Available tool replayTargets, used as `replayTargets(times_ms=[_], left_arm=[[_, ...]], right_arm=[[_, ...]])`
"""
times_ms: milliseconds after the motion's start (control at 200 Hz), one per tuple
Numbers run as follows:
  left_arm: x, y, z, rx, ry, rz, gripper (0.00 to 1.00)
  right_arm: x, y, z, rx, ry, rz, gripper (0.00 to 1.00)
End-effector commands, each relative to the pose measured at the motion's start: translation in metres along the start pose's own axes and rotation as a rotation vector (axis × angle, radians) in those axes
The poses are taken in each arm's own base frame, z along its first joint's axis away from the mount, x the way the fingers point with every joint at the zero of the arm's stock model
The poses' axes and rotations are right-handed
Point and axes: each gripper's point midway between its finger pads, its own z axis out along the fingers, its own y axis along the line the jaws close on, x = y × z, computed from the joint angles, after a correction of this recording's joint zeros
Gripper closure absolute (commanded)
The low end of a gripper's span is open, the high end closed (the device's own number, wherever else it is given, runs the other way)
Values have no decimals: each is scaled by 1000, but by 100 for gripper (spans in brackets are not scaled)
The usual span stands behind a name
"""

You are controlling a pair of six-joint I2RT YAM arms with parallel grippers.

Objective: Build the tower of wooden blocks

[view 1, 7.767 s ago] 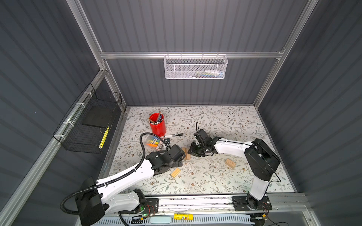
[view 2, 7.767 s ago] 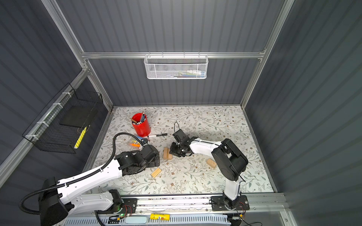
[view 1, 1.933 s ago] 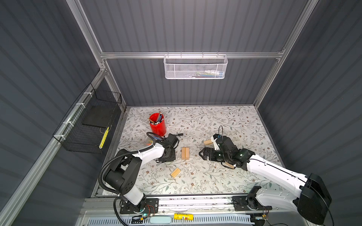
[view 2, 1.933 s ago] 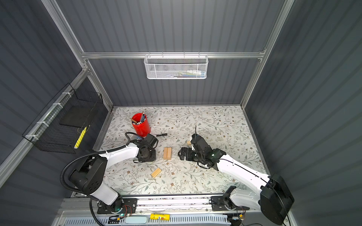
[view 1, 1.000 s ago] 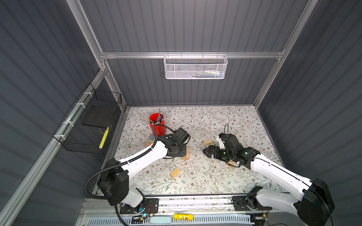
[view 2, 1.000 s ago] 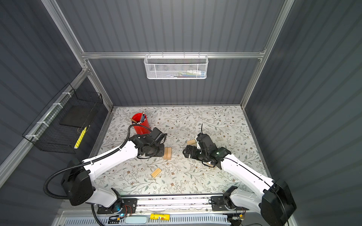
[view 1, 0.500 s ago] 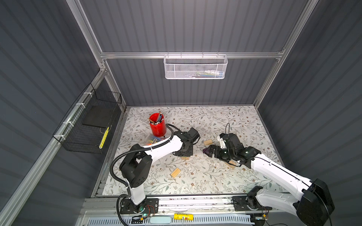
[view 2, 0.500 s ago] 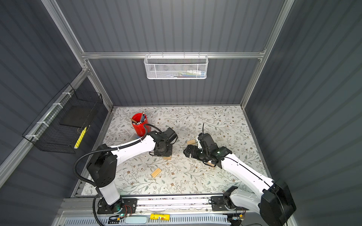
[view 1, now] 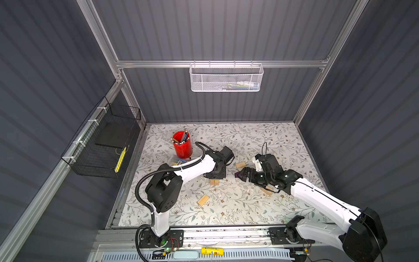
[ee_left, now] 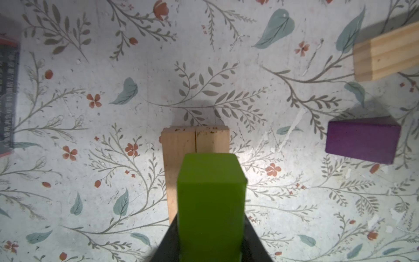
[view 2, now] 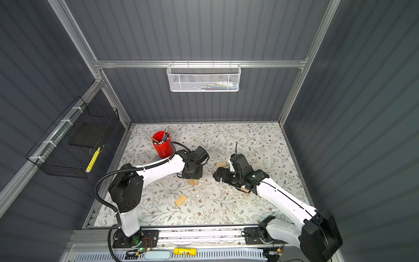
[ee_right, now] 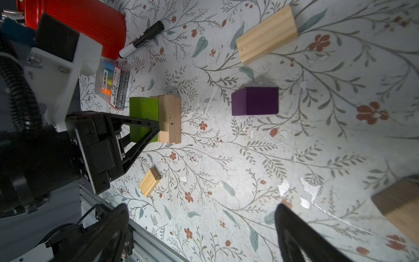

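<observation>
Left fingers (ee_left: 254, 247): clamping lime-green block (ee_left: 210, 195) over 2 wood bricks (ee_left: 181, 145).
Right fingers (ee_right: 292, 231): wide apart, near purple block (ee_right: 255, 101).

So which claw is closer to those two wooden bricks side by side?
Left. The left gripper holds the green block right over the wooden bricks; the right gripper sits open beyond the purple block.

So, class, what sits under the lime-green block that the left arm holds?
Two pale wood bricks lying side by side on the floral mat. The lime-green block covers much of them, so any contact between them cannot be seen.
</observation>
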Motion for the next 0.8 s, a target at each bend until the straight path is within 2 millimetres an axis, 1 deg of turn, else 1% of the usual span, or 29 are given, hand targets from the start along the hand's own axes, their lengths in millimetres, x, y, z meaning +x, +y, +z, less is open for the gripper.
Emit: replayTargets(times_ms=[0,260,605,795], left_arm=[[-3,1,-1,-22,-7,-7,100],[2,5,5,-36,3,-11,100],[1,7,10,-53,0,-18,100],[2,5,13,-48,5,-18,100]], right_arm=[[1,-1,0,-6,9,11,1],[1,-2,1,-2,8,15,1],[2,-4,2,2,14,21,1],[3,-4,2,3,14,22,1]])
